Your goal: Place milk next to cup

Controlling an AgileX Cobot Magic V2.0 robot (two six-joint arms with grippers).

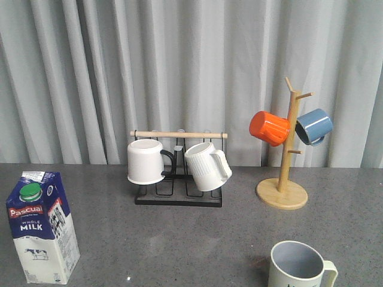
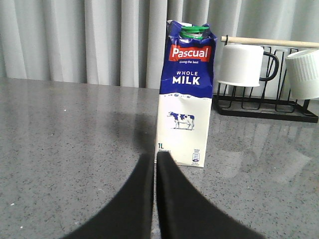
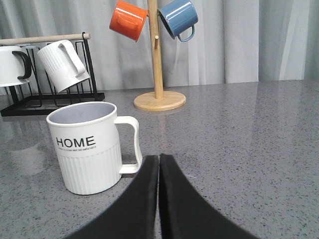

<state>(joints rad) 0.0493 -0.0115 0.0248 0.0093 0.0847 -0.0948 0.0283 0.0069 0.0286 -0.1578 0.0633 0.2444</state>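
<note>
The milk carton (image 1: 42,227), blue and white with a green cap, stands upright at the front left of the table. In the left wrist view the carton (image 2: 185,94) stands just beyond my left gripper (image 2: 156,158), whose jaws are shut and empty. The HOME cup (image 1: 297,266), pale cream with a grey-blue inside, stands at the front right, cut by the frame edge. In the right wrist view the cup (image 3: 89,147) stands just ahead and to one side of my right gripper (image 3: 159,158), shut and empty. Neither gripper shows in the front view.
A black rack with a wooden bar (image 1: 178,173) at the back middle holds a white mug with a black handle (image 1: 146,161) and a ribbed cream mug (image 1: 206,166). A wooden mug tree (image 1: 284,179) at the back right carries an orange mug (image 1: 269,127) and a blue mug (image 1: 313,125).
</note>
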